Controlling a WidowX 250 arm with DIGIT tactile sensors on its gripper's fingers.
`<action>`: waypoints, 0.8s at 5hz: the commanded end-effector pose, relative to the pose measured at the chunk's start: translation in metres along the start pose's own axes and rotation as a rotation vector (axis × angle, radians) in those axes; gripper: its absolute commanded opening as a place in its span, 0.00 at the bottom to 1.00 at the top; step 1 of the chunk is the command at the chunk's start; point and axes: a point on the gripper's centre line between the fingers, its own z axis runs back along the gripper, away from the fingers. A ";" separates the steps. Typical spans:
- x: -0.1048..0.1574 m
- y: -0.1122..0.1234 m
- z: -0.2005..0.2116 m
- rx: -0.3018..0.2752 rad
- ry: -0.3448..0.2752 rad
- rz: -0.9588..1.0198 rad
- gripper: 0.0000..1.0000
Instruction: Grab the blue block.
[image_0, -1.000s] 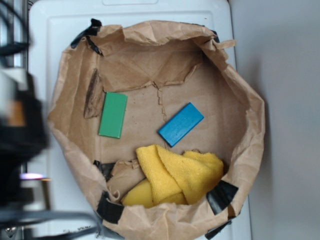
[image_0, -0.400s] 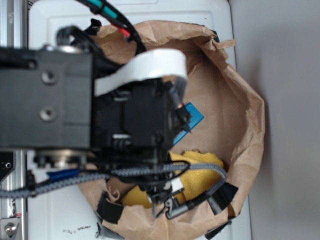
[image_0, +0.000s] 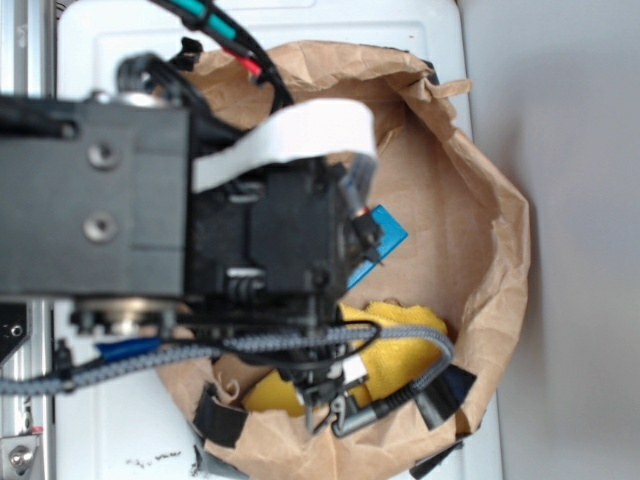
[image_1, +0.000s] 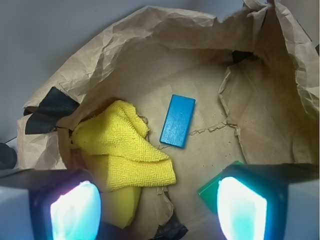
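Barely shifted since a moment ago, hand (image_1: 157, 207) spread wide and empty above blue block (image_1: 177, 120) lying flat on brown paper bag (image_1: 125, 60) floor, beside yellow cloth (image_1: 122, 150), green block (image_1: 212, 189) near right finger.

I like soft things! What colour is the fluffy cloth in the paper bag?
Bright yellow. The cloth shows best in the wrist view.
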 end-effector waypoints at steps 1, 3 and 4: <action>0.023 0.020 -0.042 0.027 -0.067 -0.016 1.00; 0.034 0.033 -0.062 -0.031 -0.019 -0.040 1.00; 0.038 0.031 -0.068 -0.033 0.019 -0.064 1.00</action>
